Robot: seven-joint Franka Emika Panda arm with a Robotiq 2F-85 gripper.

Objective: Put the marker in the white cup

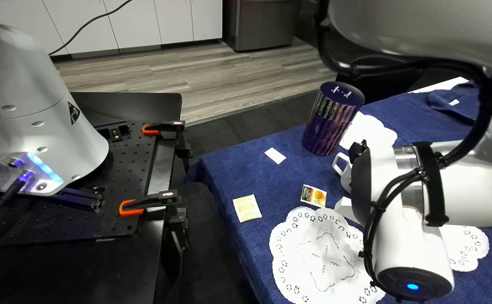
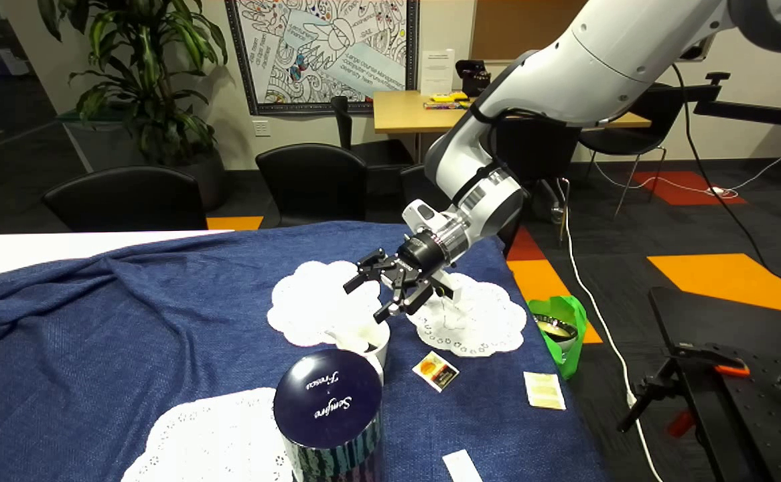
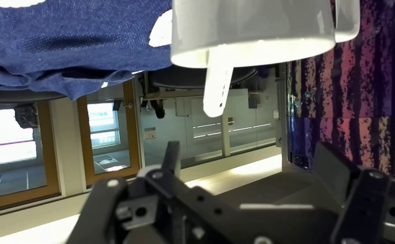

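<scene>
The gripper (image 2: 364, 302) hung near the rim of the white cup (image 3: 251, 27), its two fingers (image 3: 333, 170) spread well apart. Out of that cup leaned the marker (image 3: 217, 86) — a pale stick with small dark marks, its lower part hidden inside — and its free end stood clear of the rim in the upside-down wrist view. The cup itself sat upright on the blue cloth (image 1: 229, 169), handle turned toward the purple striped tin (image 1: 330, 122), with an orange-and-yellow packet (image 1: 313, 196) and a lacy doily (image 1: 324, 253) nearby.
</scene>
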